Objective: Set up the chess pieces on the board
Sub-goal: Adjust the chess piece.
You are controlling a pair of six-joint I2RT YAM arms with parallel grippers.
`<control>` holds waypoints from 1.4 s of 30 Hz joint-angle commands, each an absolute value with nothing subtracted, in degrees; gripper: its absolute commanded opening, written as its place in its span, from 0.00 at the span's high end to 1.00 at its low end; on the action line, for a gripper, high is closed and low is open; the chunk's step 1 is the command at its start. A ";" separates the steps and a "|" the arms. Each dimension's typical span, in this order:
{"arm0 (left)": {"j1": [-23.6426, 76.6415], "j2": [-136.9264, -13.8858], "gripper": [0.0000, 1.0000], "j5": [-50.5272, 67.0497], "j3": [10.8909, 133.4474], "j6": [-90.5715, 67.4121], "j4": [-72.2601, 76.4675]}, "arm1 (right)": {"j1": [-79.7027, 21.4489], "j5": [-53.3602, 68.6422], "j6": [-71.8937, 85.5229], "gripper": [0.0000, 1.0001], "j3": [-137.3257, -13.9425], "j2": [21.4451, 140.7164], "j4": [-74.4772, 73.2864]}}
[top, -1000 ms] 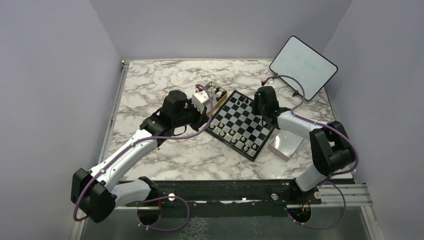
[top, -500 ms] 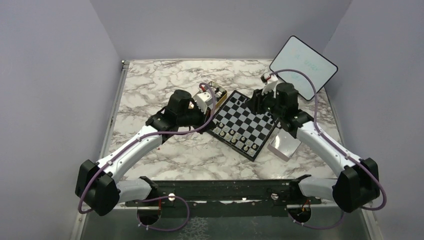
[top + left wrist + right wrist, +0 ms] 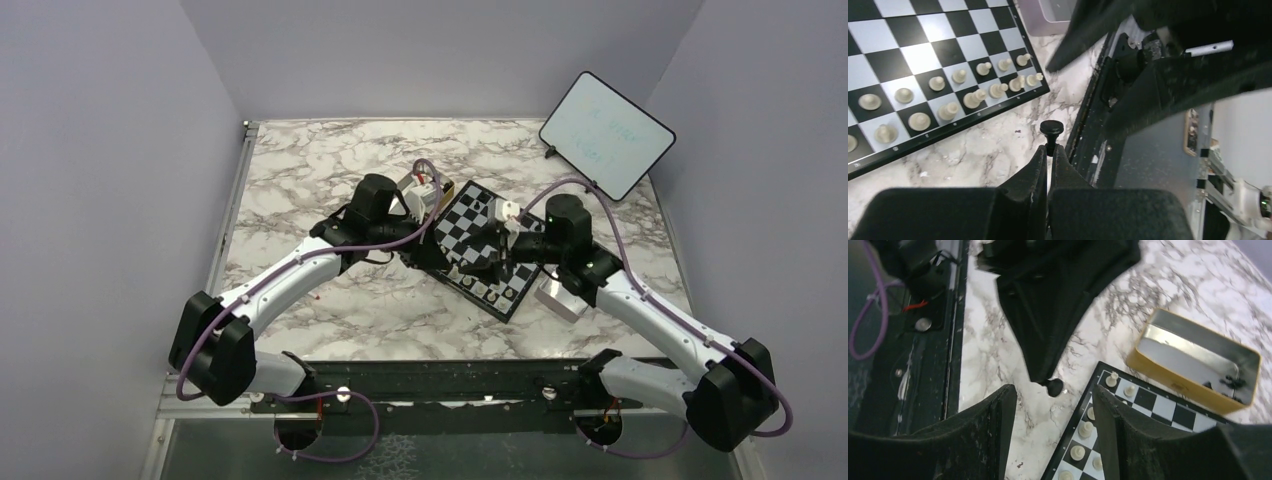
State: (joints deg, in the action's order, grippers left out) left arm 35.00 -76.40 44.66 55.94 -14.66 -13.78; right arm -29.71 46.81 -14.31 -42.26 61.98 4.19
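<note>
The board (image 3: 470, 215) lies turned like a diamond at the table's middle, with pale chess pieces (image 3: 955, 76) in two rows along its near left edge. My left gripper (image 3: 1049, 150) is shut on the stem of a black chess piece (image 3: 1051, 130), held above the marble just off that edge. From the right wrist view the same black piece (image 3: 1054, 386) hangs at the left gripper's tip. My right gripper (image 3: 1053, 407) is open, its fingers (image 3: 993, 425) pointing at that piece from over the board (image 3: 1148, 402). Seen from above, the left gripper (image 3: 425, 258) and right gripper (image 3: 480, 255) nearly meet.
A gold tin (image 3: 1193, 367) with a few dark pieces inside stands beyond the board's left corner. A pale lid (image 3: 560, 295) lies right of the board. A white tablet (image 3: 607, 135) leans at the back right. The black rail (image 3: 1098, 130) runs along the near table edge.
The right arm swung from the board's far corner across to its near left side and its jaws opened wider. The left arm moved right with the black piece.
</note>
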 commanded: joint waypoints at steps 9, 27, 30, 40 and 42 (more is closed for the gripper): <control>35.24 -79.68 1.00 54.77 60.24 -19.76 -11.51 | -34.38 49.82 -42.39 0.44 -41.59 57.97 -2.27; 35.24 -81.80 1.00 56.50 59.91 -19.36 -12.34 | -38.62 42.70 -54.26 0.71 -45.20 61.32 -11.54; 35.24 -82.17 1.00 56.85 60.24 -19.55 -12.65 | -39.05 41.57 -54.22 0.80 -45.26 61.43 -11.83; 34.54 -81.67 0.82 52.44 62.43 -21.89 -12.32 | -39.46 37.79 -41.70 0.99 -39.56 58.40 3.03; 33.71 -80.28 0.71 50.95 62.42 -23.30 -10.88 | -39.41 35.16 -37.37 0.99 -39.09 57.96 5.37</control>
